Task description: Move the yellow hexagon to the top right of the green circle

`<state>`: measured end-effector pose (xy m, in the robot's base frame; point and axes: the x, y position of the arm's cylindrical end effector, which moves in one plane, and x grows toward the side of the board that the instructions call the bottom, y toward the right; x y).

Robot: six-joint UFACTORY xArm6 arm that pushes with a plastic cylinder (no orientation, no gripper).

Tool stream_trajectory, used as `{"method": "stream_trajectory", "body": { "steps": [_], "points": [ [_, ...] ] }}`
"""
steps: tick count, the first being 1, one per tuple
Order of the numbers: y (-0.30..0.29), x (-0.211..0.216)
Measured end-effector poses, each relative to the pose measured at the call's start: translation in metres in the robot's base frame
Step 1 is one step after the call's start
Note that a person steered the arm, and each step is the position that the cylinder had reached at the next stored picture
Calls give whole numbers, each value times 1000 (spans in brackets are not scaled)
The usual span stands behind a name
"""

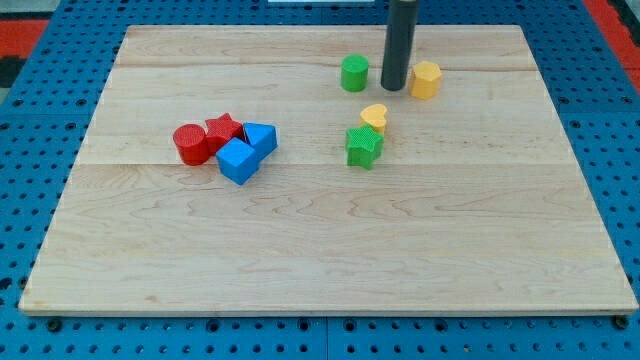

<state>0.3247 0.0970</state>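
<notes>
The yellow hexagon (426, 79) sits near the view's top, right of centre. The green circle (354, 73) stands to its left, at about the same height in the view. My tip (393, 88) is on the board between the two, close to the hexagon's left side and a little apart from the circle's right side. The dark rod rises straight up out of the view's top.
A yellow heart (374, 117) lies just above a green star (364, 147) below the tip. At the view's left a red circle (190, 143), red star (224, 129), blue cube (238, 161) and blue triangle (261, 138) cluster together on the wooden board (330, 250).
</notes>
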Motion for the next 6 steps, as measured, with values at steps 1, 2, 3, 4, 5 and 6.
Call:
{"method": "stream_trajectory", "body": {
  "steps": [1, 2, 3, 4, 5, 6],
  "points": [
    [33, 20],
    [66, -10],
    [59, -48],
    [70, -54],
    [99, -52],
    [95, -46]
  ]
}}
